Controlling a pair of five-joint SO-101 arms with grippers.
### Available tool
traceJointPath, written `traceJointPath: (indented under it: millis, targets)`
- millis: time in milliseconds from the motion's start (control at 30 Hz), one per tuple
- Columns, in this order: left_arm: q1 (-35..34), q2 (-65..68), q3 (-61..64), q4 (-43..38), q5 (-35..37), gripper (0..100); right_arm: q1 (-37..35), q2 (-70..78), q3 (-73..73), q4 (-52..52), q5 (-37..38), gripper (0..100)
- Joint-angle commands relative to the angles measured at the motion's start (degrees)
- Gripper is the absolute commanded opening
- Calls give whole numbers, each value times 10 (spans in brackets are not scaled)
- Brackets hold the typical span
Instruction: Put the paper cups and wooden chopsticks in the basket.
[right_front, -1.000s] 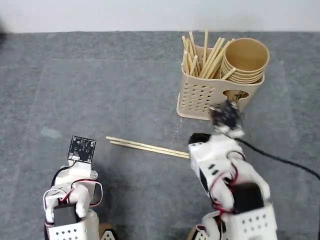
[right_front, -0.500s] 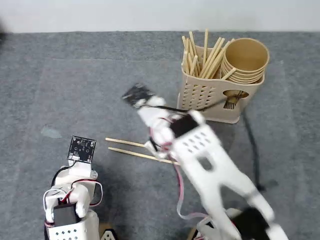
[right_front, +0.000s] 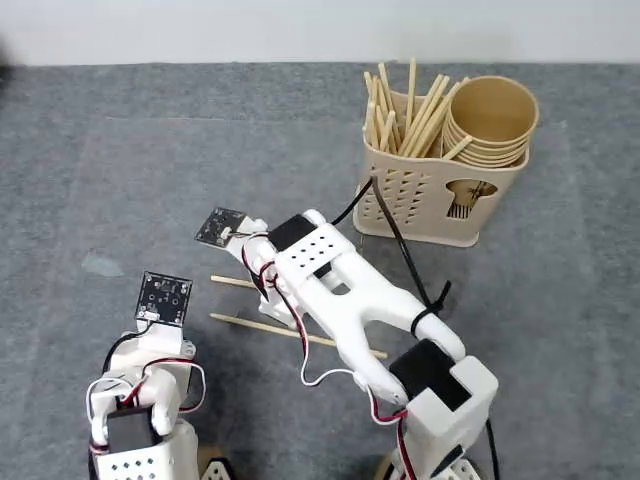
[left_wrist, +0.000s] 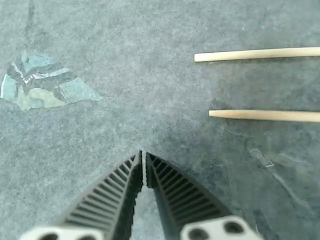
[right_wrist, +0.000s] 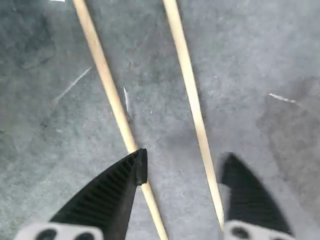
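Observation:
Two wooden chopsticks lie apart on the grey mat, one (right_front: 250, 326) nearer the front, the other (right_front: 232, 282) mostly hidden under my right arm (right_front: 325, 275). My right gripper (right_wrist: 185, 167) hangs open low over them. One chopstick (right_wrist: 192, 105) runs between its fingers, the other (right_wrist: 102, 75) passes under one fingertip (right_wrist: 136, 165). My left gripper (left_wrist: 144, 156) is shut and empty, a short way from the chopstick tips (left_wrist: 250, 54). The beige basket (right_front: 420, 200) at the back right holds several chopsticks (right_front: 405, 115) and stacked paper cups (right_front: 492, 120).
A shiny scrap (left_wrist: 42, 87) lies on the mat near my left gripper. The left arm (right_front: 150, 385) sits at the front left. A black cable (right_front: 400, 250) runs from the basket side across the right arm. The mat's left and far side are open floor.
My right arm swung left from beside the basket to over the chopsticks. The two chopsticks, close together before, now lie farther apart. The left arm has not moved.

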Motion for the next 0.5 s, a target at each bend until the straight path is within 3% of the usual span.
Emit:
traceJointPath:
  millis: [0,200,467]
  targets:
    - [0,-9,-4,4,4,15,-7,-4,-30,-4,3,401]
    - [0,-9,-4,4,4,15,-36,0,-29,43,-3,403]
    - [0,-9,-4,4,4,15,-51,17,-28,15,-52,404]
